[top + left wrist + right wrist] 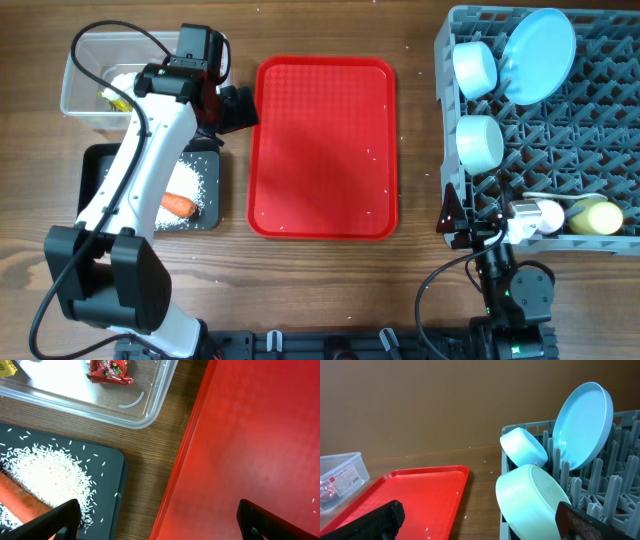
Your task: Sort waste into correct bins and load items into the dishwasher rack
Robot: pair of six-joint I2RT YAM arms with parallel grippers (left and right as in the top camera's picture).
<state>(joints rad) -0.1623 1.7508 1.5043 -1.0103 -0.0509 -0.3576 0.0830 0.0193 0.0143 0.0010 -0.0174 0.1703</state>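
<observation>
Waste, status: rice (50,472) and carrot (178,205) lie in the black tray (107,460) at lower left. The snack wrapper (110,371) lies in the clear tub (75,95) at upper left. Plate (540,55), two bowls (474,68) (478,142) and yellow cup (597,217) stand in the dishwasher rack (600,130) at right. Pink cup not identified.

Red tray (320,150), centre: bare except a few white specks (368,153), probably stray rice. They are too small to show any long axis.

Left gripper (159,512): wide open, holding nothing, hovering over the strip of desk (145,455) between black tray corner and red tray's left edge.
Right gripper (480,517): also wide open and empty, raised at the rack's lower-left corner, facing the bowls.

Key relation: the specks lie to the right of the left gripper, across the red tray, some closer to the right gripper. The black tray is on the left arm's side, so the left arm looks better placed.

Judgement: sorting appears nearly finished.
</observation>
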